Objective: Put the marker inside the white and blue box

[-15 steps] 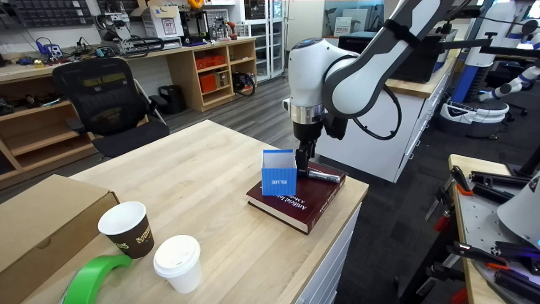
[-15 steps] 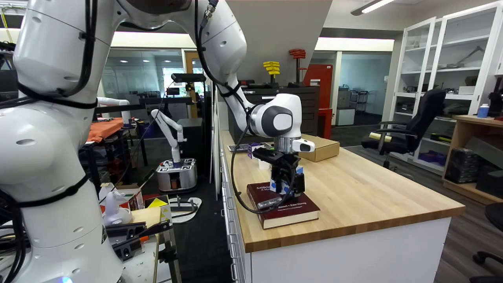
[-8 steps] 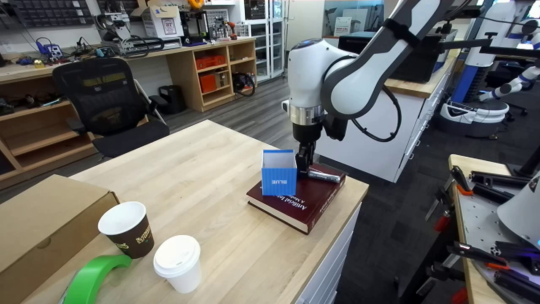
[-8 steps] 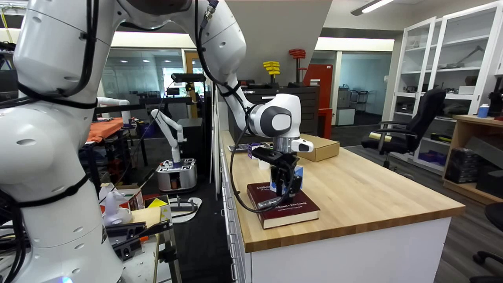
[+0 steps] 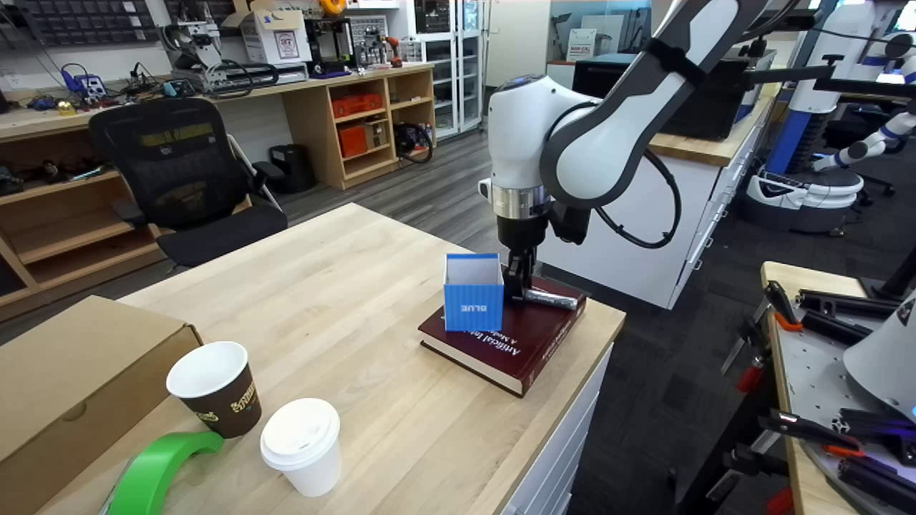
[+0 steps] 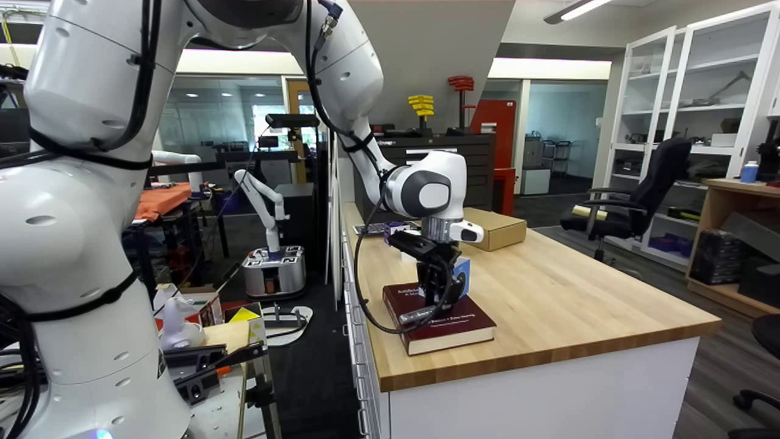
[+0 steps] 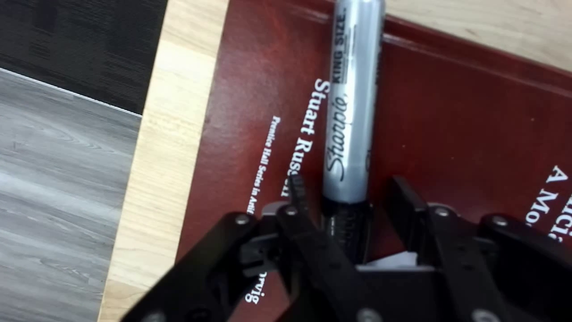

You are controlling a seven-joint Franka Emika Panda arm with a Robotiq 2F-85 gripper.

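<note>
The marker (image 7: 353,103), silver with a black cap end, lies flat on a maroon book. In the wrist view my gripper (image 7: 346,190) straddles the black end. Its fingers (image 7: 407,210) stand apart, one on each side, and dark red cover shows between marker and fingers. Both exterior views show the gripper (image 5: 519,295) pointing down, low over the book. Beside it the white and blue box (image 5: 474,309) stands upright on the book with a white inside and uncovered top. From an exterior view the box (image 6: 464,274) is partly hidden behind the gripper.
The maroon book (image 5: 494,357) rests near the corner of the wooden table (image 5: 343,286). Further along are a brown paper cup (image 5: 222,400), a white lidded cup (image 5: 304,450), a green curved object (image 5: 154,472) and a large cardboard box (image 5: 79,386).
My gripper has come down a little toward the book, and its fingers have drawn closer together around the marker's black end. Marker, box and book stay where they were.
</note>
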